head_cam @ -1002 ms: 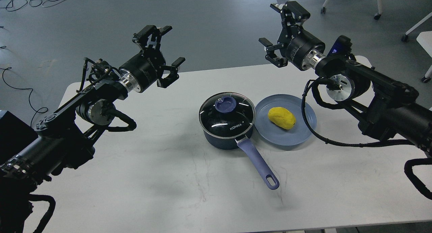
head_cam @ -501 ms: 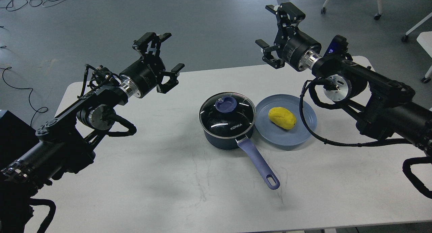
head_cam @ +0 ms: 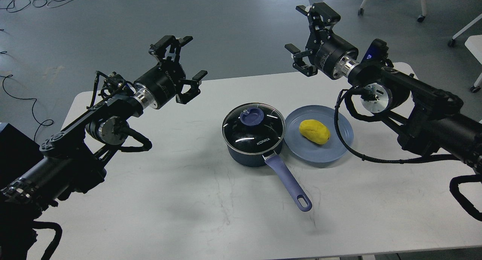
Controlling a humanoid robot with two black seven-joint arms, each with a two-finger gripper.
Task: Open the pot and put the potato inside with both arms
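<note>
Both claws, the left gripper (head_cam: 185,57) and right gripper (head_cam: 303,30), hung spread open and empty above and well apart from the one lidded navy pot (head_cam: 253,139), its lavender handle pointing toward the viewer and rightward, with one lumpy yellow potato (head_cam: 314,131) lying crosswise on one blue plate (head_cam: 339,147) touching the pot's right.

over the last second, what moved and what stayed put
The right gripper shifted slightly left and down; the left gripper moved slightly down. Both are open and hold nothing. The pot, lid on, and the potato on the plate did not move.
</note>
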